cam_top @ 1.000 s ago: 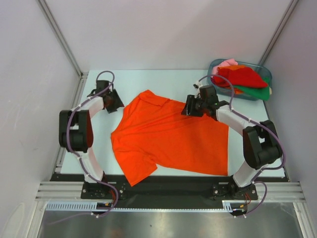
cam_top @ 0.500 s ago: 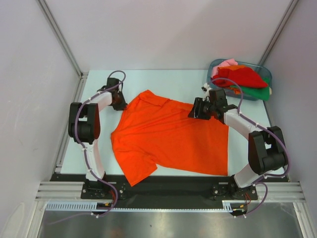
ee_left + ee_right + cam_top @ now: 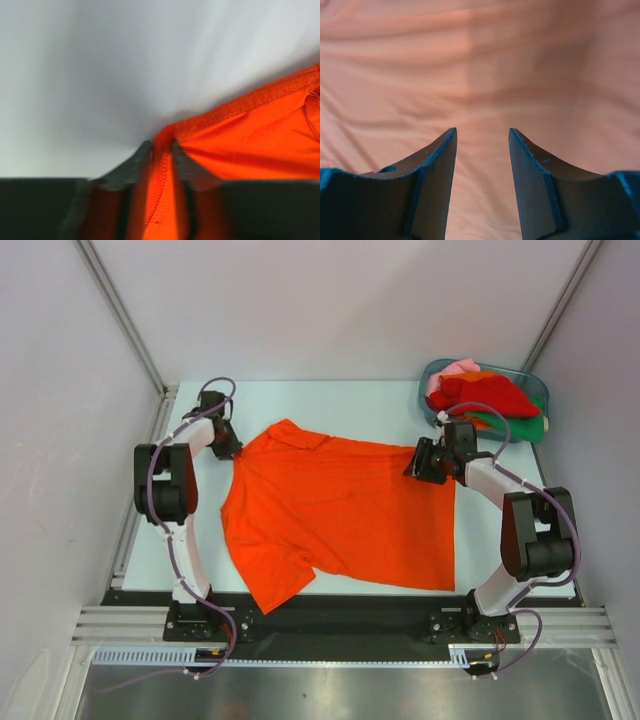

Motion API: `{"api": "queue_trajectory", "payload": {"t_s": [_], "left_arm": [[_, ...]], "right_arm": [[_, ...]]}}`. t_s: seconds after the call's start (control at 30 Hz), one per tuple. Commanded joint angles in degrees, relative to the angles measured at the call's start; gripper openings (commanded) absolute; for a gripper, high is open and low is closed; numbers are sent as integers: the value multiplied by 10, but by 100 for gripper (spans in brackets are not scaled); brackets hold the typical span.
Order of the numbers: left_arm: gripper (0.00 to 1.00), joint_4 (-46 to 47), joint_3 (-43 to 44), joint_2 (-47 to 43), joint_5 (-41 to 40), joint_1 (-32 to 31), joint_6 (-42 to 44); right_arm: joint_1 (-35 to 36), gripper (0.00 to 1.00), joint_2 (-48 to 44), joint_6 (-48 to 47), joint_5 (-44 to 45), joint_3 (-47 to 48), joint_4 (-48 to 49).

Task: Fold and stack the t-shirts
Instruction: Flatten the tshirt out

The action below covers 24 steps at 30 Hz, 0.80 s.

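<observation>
Left wrist view: the left gripper (image 3: 161, 149) is pinched tight on a stitched edge of the one spread orange t-shirt (image 3: 240, 145), which lies mid-frame on the table (image 3: 330, 400). The right gripper (image 3: 482, 137) stands parted over the cloth, holding nothing. Heaped shirts (image 3: 490, 395) in four colours fill one tub (image 3: 538, 383), upper right. Since half a second ago both grippers have moved outward, and the shirt's top edge is straighter.

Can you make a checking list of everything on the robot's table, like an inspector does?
Surface: pale table, smooth.
Job's things: orange t-shirt spread out, not folded; red, green and pink heaped shirts in the tub.
Clutter: nothing seen.
Grippers: left gripper shut on the orange t-shirt's edge; right gripper open over the cloth.
Cables: purple cables loop along both arms.
Surroundings: white walls, metal frame.
</observation>
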Motion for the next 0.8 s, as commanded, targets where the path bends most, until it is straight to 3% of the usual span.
{"api": "queue_trajectory", "payload": {"t_s": [0.0, 0.1, 0.17, 0.27, 0.3, 0.37, 0.4, 0.53, 0.77], "left_arm": [[35, -28, -8, -22, -53, 19, -7], [56, -2, -44, -82, -54, 14, -13], [61, 38, -55, -117, 3, 9, -8], [61, 89, -40, -106, 114, -12, 16], [58, 92, -7, -92, 168, -16, 29], [43, 85, 29, -42, 180, -32, 42], [42, 84, 58, -24, 199, -37, 46], [43, 74, 121, 44, 206, -48, 32], [56, 69, 185, 97, 190, -52, 11]], "right_arm": [[-21, 51, 0, 3, 36, 0, 8], [-23, 52, -10, 8, 92, -11, -9], [-24, 52, -16, 10, 118, -19, -11], [-23, 53, -18, 12, 117, -21, -6], [-22, 53, -18, 13, 114, -19, -4], [-23, 53, -28, 13, 111, -19, 8], [-24, 53, -32, 13, 111, -17, 12], [-35, 54, -52, 14, 102, -12, 37], [-67, 53, -60, 16, 68, -3, 65]]}}
